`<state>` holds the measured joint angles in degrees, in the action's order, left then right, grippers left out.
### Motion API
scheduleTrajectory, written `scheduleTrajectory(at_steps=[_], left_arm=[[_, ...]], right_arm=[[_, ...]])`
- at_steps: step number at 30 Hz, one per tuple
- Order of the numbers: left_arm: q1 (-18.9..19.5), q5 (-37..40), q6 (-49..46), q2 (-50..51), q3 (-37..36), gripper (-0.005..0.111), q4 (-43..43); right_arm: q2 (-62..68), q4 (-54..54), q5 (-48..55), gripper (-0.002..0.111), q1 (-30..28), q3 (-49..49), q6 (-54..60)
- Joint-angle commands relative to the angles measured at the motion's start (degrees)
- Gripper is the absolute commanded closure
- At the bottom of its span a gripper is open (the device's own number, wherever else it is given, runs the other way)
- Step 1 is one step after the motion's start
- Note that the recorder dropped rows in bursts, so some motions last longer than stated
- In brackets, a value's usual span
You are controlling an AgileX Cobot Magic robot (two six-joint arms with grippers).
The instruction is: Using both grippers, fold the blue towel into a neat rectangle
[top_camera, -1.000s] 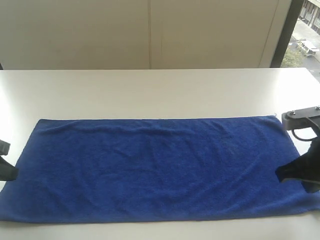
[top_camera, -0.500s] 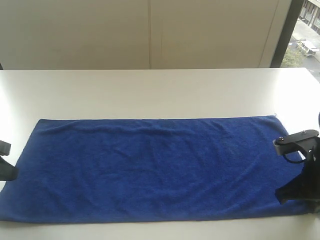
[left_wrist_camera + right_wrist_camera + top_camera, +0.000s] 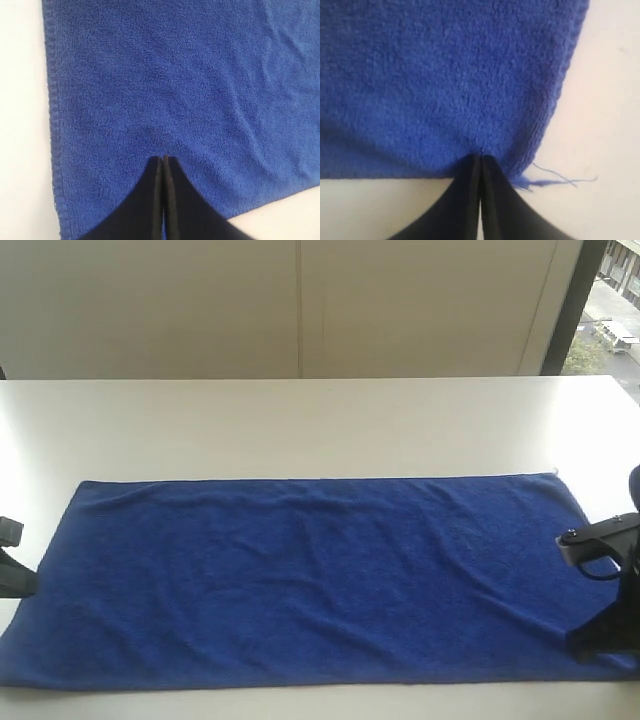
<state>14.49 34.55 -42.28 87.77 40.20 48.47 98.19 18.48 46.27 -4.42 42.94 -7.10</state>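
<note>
Right pincer [image 3: 481,156] has dropped nearer, onto the near right corner of the blue towel [image 3: 300,580], and is closed. Left pincer [image 3: 164,157] is closed too, tips over the near left corner. Towel lies spread flat on the white counter [image 3: 300,425].

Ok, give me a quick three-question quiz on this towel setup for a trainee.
1. True or false: the blue towel lies spread flat on the table.
2. The right jaws are: A wide open, B shut by a towel corner, C out of sight.
3. Fill in: a loose thread trails from the towel corner in the ___ wrist view.
Key: 1 true; 2 B; 3 right.
</note>
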Motion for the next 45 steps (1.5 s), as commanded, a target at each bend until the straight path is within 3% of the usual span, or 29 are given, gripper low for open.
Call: scheduleTrajectory(at_steps=[1,7,12,16,21,24,29,31,33,36,39,42,45], left_arm=[[0.1,1.2,-0.3,-0.4,-0.1,0.107,1.1],[0.1,1.8,-0.4,-0.5,0.1,0.107,1.3],[0.1,10.4,-7.1,-1.8,3.8,0.107,5.8],[0.1,8.4,-11.2,-9.5,3.8,0.107,9.4],[0.1,1.2,-11.2,-25.7,2.9,0.107,5.4],[0.1,-5.8,-11.2,-35.1,1.1,0.107,2.1],[-2.0,-12.2,-12.6,-41.8,0.2,0.107,0.1],[-5.3,-12.2,-15.4,-42.2,0.2,0.107,-0.2],[-10.9,-11.9,-16.0,-42.7,0.2,0.107,-1.5],[-20.1,-12.7,-9.5,-43.2,0.2,0.107,-11.2],[-27.4,-15.3,9.3,-43.2,-0.2,0.107,-29.6],[-29.9,-19.1,33.8,-43.1,-2.6,0.107,-50.1],[-29.9,-21.1,50.3,-42.5,-5.8,0.107,-59.1]], right_arm=[[0.5,1.0,1.8,0.108,-0.1,-0.5,-0.6],[-1.7,2.7,-0.6,0.108,-0.1,-0.1,-2.2],[-11.4,2.9,-5.0,0.108,-0.1,1.6,-3.7],[-16.6,2.9,-9.3,0.108,-0.2,1.8,-5.3],[-17.2,0.8,-10.6,0.108,-0.2,3.8,-4.2],[-15.5,-8.5,-8.9,0.108,-0.8,7.2,7.1],[-9.8,-35.9,-0.7,0.108,-6.4,15.3,33.9],[-6.7,-47.4,5.1,0.108,-9.6,18.3,43.5],[-4.0,-52.4,8.9,0.108,-12.2,20.2,48.9],[-1.4,-50.3,7.3,0.108,-15.2,20.9,48.6],[-0.2,-47.2,5.0,0.108,-16.8,20.8,46.5],[1.2,-44.9,2.0,0.103,-16.8,19.9,46.4],[3.3,-43.0,-1.5,0.090,-16.8,18.5,46.4]])
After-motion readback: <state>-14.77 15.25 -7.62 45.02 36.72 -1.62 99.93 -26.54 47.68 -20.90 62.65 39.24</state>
